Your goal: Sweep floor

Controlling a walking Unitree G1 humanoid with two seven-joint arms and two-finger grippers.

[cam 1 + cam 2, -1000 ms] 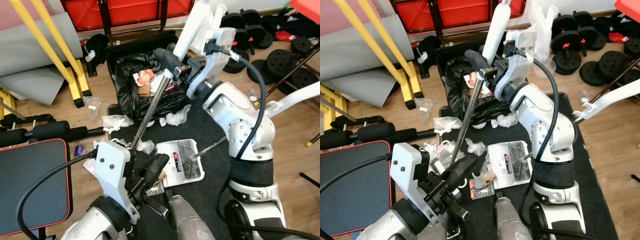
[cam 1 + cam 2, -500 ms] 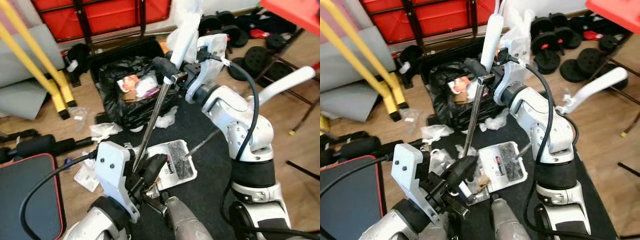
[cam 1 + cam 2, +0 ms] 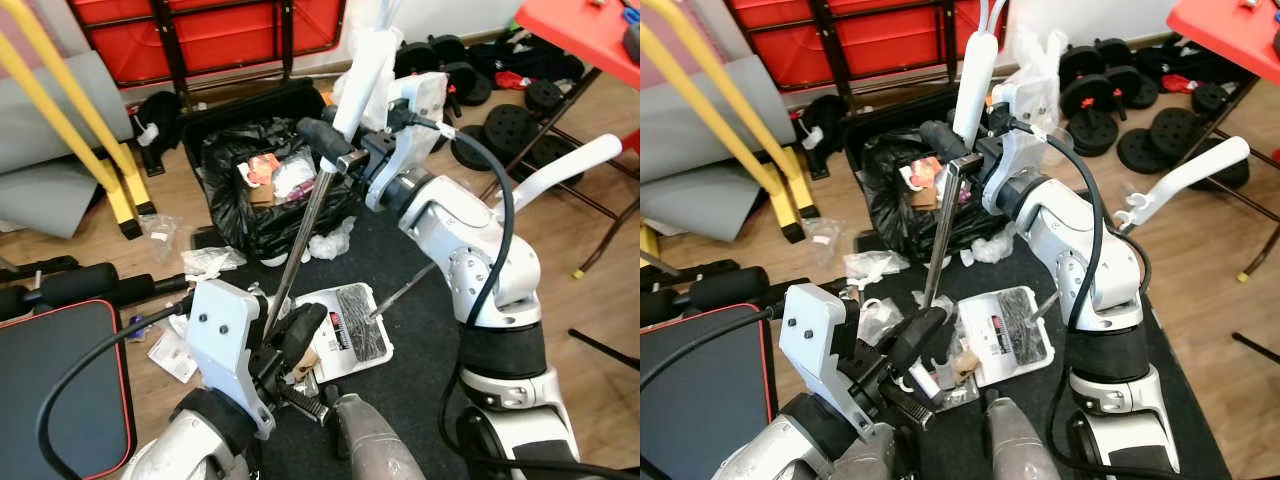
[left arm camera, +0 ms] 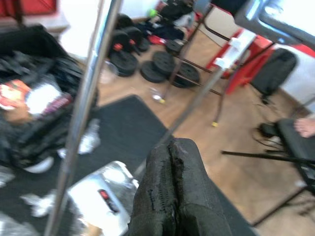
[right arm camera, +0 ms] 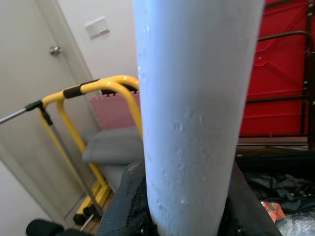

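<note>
A broom with a white handle [image 3: 366, 60] and a metal pole [image 3: 305, 230] slants across the middle. My right gripper [image 3: 340, 145] is shut on the white handle [image 5: 197, 113] where it meets the pole. The pole's low end runs down behind my left gripper [image 3: 300, 330]. That gripper's fingers [image 4: 172, 191] are pressed together, with the pole [image 4: 81, 113] passing beside them. The broom's head is hidden behind my left arm. A white dustpan [image 3: 352, 320] lies on the black mat [image 3: 420, 330], and its thin rod rises toward a white handle [image 3: 570, 165].
A black bin bag [image 3: 265, 190] full of rubbish stands behind the mat. Crumpled plastic litter [image 3: 210, 260] lies on the wood floor. A black bench [image 3: 50, 380] and yellow frame [image 3: 90, 130] are on the left. Weight plates [image 3: 500, 130] and a red table [image 3: 590, 35] are on the right.
The whole picture has shifted because the camera moved. The broom pole stands a little steeper than a second ago. My right gripper keeps its place on the broom.
</note>
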